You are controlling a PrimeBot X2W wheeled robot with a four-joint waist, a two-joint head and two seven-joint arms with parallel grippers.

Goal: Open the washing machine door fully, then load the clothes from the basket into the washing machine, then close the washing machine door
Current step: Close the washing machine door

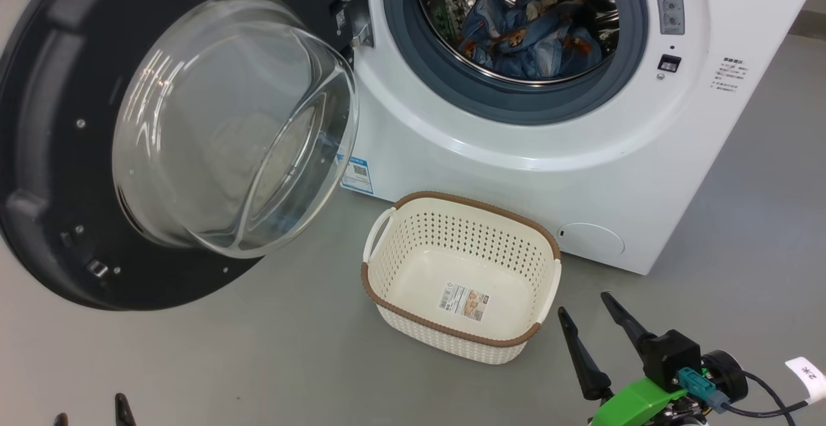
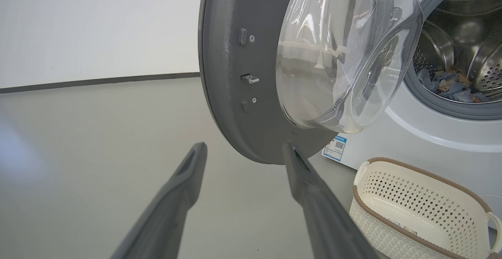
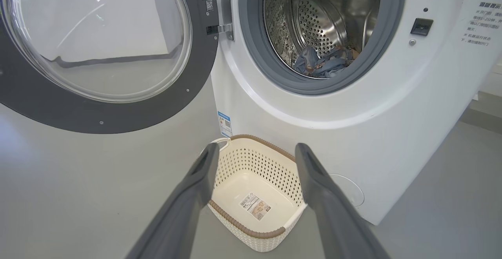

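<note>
The white washing machine stands with its door swung wide open to the left, glass bowl bulging outward. The light blue clothes with orange-brown prints lie inside the steel drum, also seen as clothes in the right wrist view. On the floor in front sits the cream basket, with only a label on its bottom. My right gripper is open, just right of the basket and low; its wrist view looks over the basket. My left gripper is open below the door's lower rim.
Grey floor stretches around the basket and under the door. A blue sticker and a round service cap mark the machine's lower front. A white wall with a dark baseboard lies beyond the door.
</note>
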